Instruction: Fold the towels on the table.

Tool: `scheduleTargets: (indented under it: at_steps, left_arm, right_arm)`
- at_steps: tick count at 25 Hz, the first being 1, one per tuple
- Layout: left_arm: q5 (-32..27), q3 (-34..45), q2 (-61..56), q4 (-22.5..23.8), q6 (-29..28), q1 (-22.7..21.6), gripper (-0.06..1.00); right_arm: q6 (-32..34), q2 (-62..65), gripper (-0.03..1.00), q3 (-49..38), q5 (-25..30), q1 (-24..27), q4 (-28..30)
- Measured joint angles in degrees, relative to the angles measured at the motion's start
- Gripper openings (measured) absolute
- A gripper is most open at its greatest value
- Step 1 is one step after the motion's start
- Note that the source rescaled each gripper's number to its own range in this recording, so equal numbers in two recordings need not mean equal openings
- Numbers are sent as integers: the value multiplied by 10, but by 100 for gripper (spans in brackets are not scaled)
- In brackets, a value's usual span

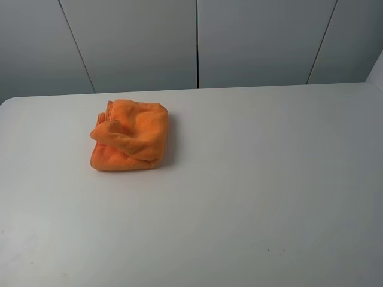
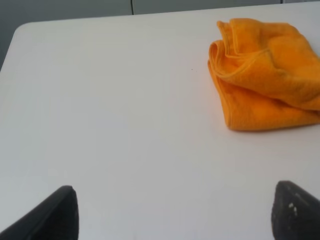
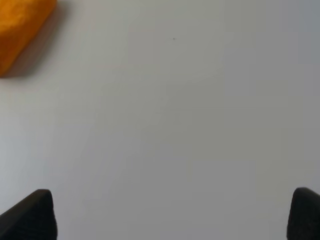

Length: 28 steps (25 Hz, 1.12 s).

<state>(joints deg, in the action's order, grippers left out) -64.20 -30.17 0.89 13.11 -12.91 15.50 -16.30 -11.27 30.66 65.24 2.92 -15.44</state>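
An orange towel [image 1: 130, 136] lies folded into a thick, slightly rumpled bundle on the white table [image 1: 251, 191], left of centre and toward the far edge. The same towel [image 2: 265, 75] shows in the left wrist view, well ahead of my left gripper [image 2: 175, 215], whose dark fingertips [image 2: 55, 215] stand wide apart over bare tabletop. In the right wrist view only a corner of the towel [image 3: 20, 25] appears, far from my right gripper [image 3: 170, 215], which is open with nothing between its fingertips [image 3: 32, 215]. Neither arm appears in the high view.
Grey wall panels [image 1: 197, 42] rise behind the table's far edge. The table's rounded far-left corner [image 2: 20, 30] shows in the left wrist view.
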Motion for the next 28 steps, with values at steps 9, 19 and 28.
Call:
scheduleTargets:
  at_steps: [9,19,28]
  left_arm:
    - [10,5,-1,-14,0,0,100]
    - [11,5,-4,-17,-1,-13,100]
    - [11,5,-6,-24,-1,-187,100]
  right_arm:
    - [-8,66,100,-13,-11,0,14]
    - [-10,111,100,-13,-11,0,25]
    - [-10,111,100,-13,-11,0,25]
